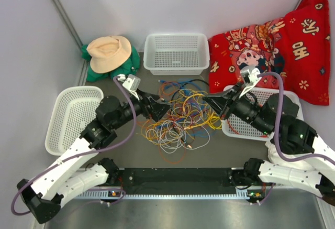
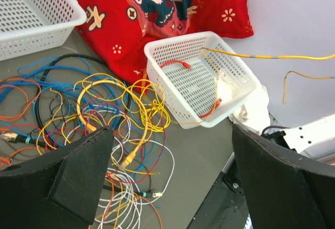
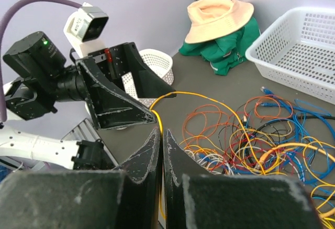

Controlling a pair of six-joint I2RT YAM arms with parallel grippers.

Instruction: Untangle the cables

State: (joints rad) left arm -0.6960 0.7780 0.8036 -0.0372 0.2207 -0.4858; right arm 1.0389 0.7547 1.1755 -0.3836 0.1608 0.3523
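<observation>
The cables (image 1: 180, 118) lie as a loose tangle of yellow, orange, blue, red, white and black cords on the grey table between the arms. My left gripper (image 1: 163, 109) hangs open over the tangle's left edge. In the left wrist view its fingers (image 2: 78, 171) stand wide apart with only the cords (image 2: 104, 108) on the table below them. My right gripper (image 3: 161, 130) is shut on a yellow cable (image 3: 199, 94). That cable rises from between the fingertips and arcs back down into the tangle (image 3: 251, 145). In the top view the right gripper (image 1: 206, 98) sits at the tangle's right edge.
White baskets stand at the left (image 1: 73, 116), back (image 1: 176, 53) and right (image 1: 261, 132). The right basket (image 2: 193, 87) holds a red cord (image 2: 175, 62) and has yellow strands over it. A hat on green cloth (image 1: 109, 52) and a red pillow (image 1: 277, 45) lie at the back.
</observation>
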